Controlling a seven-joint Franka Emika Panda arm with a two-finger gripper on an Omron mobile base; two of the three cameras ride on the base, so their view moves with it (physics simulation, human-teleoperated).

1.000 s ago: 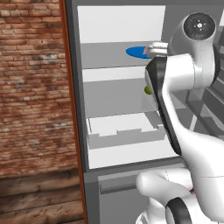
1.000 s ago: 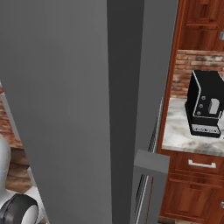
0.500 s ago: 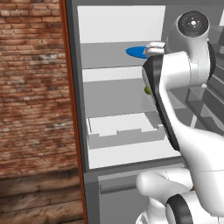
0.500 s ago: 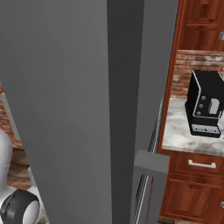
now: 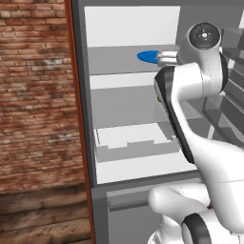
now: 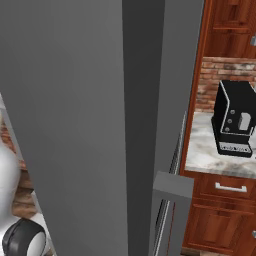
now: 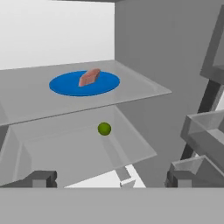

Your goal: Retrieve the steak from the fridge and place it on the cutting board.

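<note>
A: Your gripper (image 7: 109, 179) – jaws spread wide, nothing between them, bottom edge of the hand view.

B: And the steak (image 7: 89, 77)?

A: Upper left of centre, lying on a blue plate (image 7: 65, 85) on a fridge (image 5: 138, 102) shelf. Green fruit (image 7: 104, 128) sits below it on the next shelf down – you're well apart from both.

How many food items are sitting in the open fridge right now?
2: the steak on the blue plate on the upper shelf, and a green fruit on the shelf below. Others may be hidden.
</note>
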